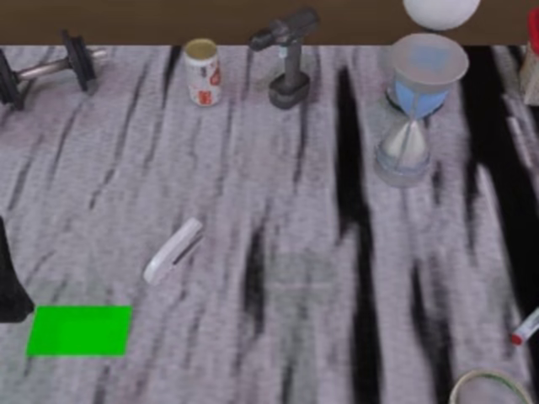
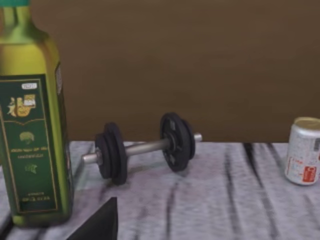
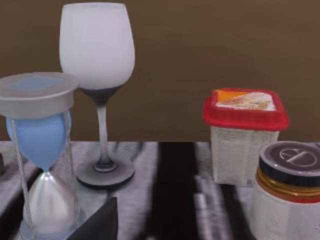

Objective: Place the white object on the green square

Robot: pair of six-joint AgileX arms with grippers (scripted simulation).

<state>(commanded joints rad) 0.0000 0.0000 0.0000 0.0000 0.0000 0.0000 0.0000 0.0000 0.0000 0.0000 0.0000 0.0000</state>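
Observation:
The white object [image 1: 173, 251], a slim bar with rounded ends, lies slantwise on the grey streaked table left of centre, with nothing touching it. The green square [image 1: 79, 330] is a flat patch near the front left, a short way down-left of the bar and bare. My left arm [image 1: 10, 286] shows as a dark shape at the table's left edge, just up-left of the patch and apart from the bar. My right arm is outside the top view; its wrist view looks at the back right of the table. Neither wrist view shows the bar or the patch.
Along the back stand a dumbbell [image 1: 50, 66], a can [image 1: 203, 72], a drill [image 1: 286, 55], an hourglass [image 1: 417, 109] and a white wine glass [image 1: 440, 10]. A red-capped tube [image 1: 525, 326] and a bowl rim [image 1: 493, 389] sit front right. An oil bottle [image 2: 30, 115] stands far left.

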